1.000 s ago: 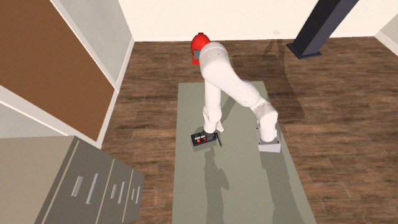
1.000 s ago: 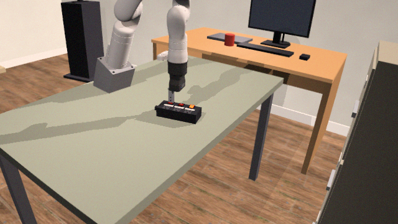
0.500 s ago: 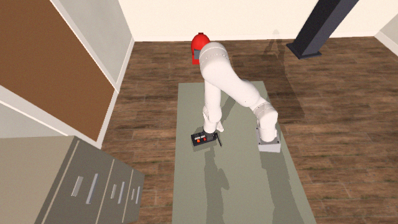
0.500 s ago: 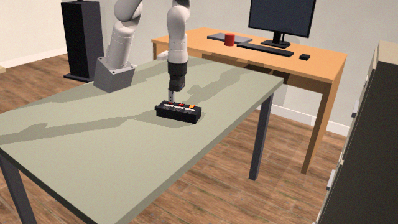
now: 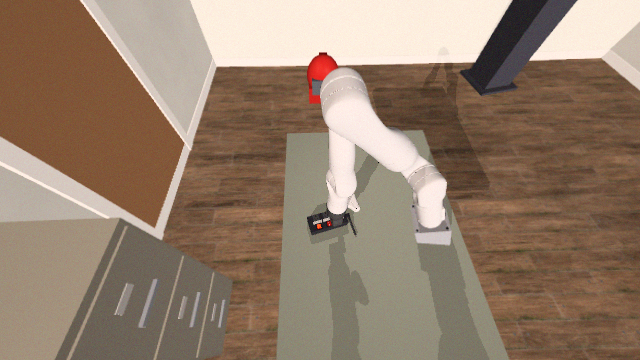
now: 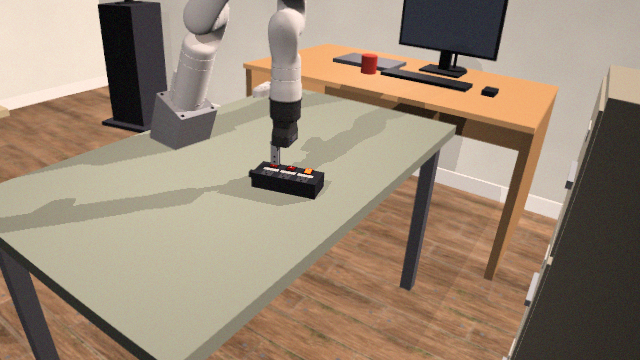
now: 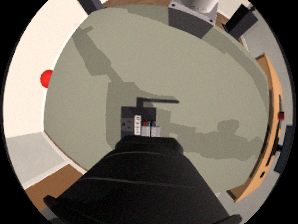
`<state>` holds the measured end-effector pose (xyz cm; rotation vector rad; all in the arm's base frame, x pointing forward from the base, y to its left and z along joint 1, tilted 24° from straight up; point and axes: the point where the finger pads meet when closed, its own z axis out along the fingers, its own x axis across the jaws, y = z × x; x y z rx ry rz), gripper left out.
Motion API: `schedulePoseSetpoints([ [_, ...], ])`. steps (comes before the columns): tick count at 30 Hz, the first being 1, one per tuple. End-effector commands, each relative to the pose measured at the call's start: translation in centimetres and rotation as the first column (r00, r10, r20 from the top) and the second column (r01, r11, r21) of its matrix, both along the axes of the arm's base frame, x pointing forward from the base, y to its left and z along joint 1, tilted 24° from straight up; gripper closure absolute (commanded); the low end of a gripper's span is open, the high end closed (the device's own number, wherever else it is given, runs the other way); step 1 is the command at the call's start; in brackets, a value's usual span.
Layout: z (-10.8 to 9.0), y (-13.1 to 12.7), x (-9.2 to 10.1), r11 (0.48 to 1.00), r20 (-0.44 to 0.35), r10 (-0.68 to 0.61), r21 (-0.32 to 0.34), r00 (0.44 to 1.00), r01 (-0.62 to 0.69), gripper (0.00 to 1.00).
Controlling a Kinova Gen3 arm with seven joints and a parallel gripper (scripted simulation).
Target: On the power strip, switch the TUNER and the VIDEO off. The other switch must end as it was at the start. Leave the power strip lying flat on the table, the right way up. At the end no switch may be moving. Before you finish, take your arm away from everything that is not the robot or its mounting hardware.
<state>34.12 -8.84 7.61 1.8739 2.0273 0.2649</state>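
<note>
The black power strip (image 5: 320, 224) (image 6: 286, 182) (image 7: 136, 121) lies flat, right way up, on the grey-green table (image 5: 375, 300) (image 6: 150, 240) (image 7: 200, 76). It carries three rocker switches in a row. In the exterior view the right switch (image 6: 308, 171) glows orange, the middle switch (image 6: 291, 168) is red, and the left switch (image 6: 273, 165) looks dark red. My gripper (image 5: 341, 218) (image 6: 275, 158) is shut and empty, pointing straight down with its fingertips at the left switch. In the wrist view the gripper's dark body hides most of the strip.
The arm's grey base (image 5: 431, 231) (image 6: 181, 120) stands on the table behind the strip. The strip's black cord (image 5: 352, 225) (image 7: 160, 102) lies beside it. A wooden desk (image 6: 500, 100) with monitor, keyboard and red cup stands beyond the table. A drawer cabinet (image 5: 125, 300) stands alongside.
</note>
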Motion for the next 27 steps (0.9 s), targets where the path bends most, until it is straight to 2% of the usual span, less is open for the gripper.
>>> schedulePoseSetpoints([
  [1,-0.2,-0.1,0.0,1.0,-0.002,0.005,-0.003,1.0,-0.005,1.0],
  [12,0.0,0.0,-0.1,1.0,-0.002,0.005,-0.003,1.0,-0.005,1.0],
  [22,2.6,0.1,-1.0,1.0,-0.002,0.003,-0.007,1.0,-0.003,1.0],
  [27,3.2,0.2,-1.3,1.0,-0.001,0.003,-0.008,1.0,-0.003,1.0],
])
